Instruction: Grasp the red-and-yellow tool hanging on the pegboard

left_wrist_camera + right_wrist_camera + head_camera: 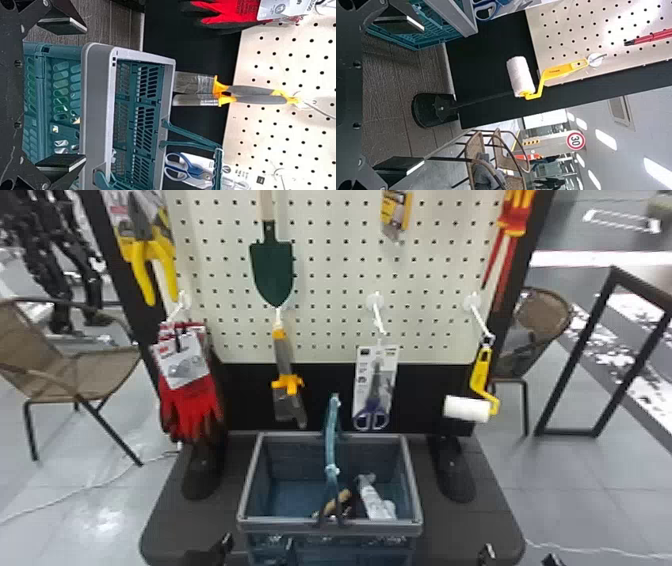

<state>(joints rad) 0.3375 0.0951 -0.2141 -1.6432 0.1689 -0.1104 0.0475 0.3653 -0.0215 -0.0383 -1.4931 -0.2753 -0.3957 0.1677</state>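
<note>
Red-and-yellow tool hangs at the far top right corner of the pegboard, its slim red shafts running down toward the hook that carries the paint roller. A basket sits on the dark table at the near centre.

From the left wrist, the left gripper is spread wide with nothing in it, low over the basket's near side.

From the right wrist, the right gripper is also fully spread and empty, low over the table near the pegboard's foot. The roller lies ahead, with a red shaft of the tool beyond it.

I judge the reach has not yet begun. The right arm looks better placed. It would need to rise well above the roller and then bring its open fingers around the tool's handles.
</note>
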